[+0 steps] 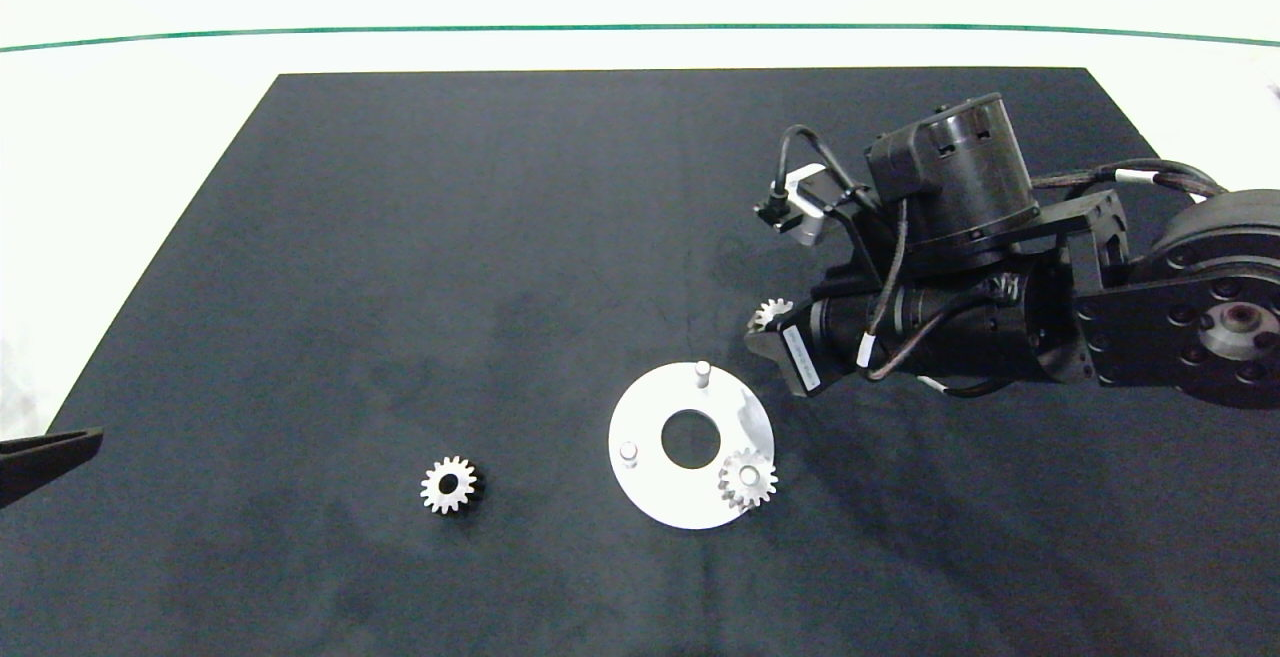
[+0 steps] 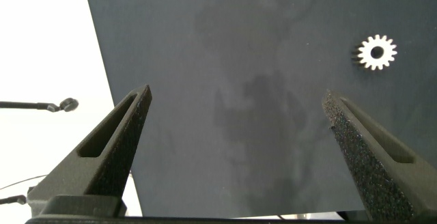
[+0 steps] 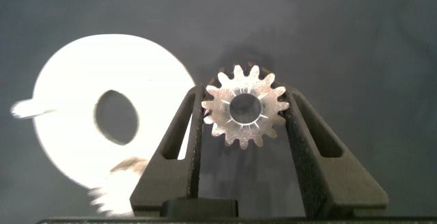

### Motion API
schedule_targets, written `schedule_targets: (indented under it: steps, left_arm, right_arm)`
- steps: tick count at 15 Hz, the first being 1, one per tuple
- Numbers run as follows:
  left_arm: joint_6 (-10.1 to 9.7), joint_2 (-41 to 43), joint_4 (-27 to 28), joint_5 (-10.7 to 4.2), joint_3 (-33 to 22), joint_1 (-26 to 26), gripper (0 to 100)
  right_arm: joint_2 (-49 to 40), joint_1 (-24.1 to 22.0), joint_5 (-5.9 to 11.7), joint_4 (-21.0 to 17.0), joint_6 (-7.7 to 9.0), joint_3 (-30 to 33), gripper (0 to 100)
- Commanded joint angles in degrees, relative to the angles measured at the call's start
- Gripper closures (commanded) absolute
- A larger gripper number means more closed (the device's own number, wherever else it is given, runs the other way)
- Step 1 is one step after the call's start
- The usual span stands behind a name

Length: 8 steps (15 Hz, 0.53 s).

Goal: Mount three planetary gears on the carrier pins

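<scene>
Right tool (image 3: 244, 111) grips 1 gear (image 3: 244, 113) beside the white disc (image 1: 650, 407); left tool (image 2: 235, 115) hangs open, parked.

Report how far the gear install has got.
Done: one gear sits on a pin of the white disc. In hand: the right gripper is shut on a second gear, held above the mat beside the disc. Left: two pins, and, are bare; the third gear lies on the mat. The left gripper is open, idle at the mat's edge.

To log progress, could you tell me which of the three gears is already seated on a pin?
The gear on the white disc; another lies loose on the mat, one's held by the right end effector.
</scene>
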<state>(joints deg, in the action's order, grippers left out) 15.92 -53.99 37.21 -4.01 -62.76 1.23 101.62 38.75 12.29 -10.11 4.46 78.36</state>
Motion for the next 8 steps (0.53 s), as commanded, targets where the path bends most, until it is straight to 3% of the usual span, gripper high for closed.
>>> schedule_targets:
  steps: [1, 8]
  left_arm:
    - [0.08, 0.03, 0.15, -0.03, -0.08, 0.09, 0]
    - [0.08, 0.03, 0.15, -0.03, 0.00, 0.18, 0]
  right_arm:
    - [1.65, 4.22, 0.54, -1.14, 0.46, 2.50, 75]
    - [8.15, 6.16, 0.54, -1.23, 0.28, 5.84, 75]
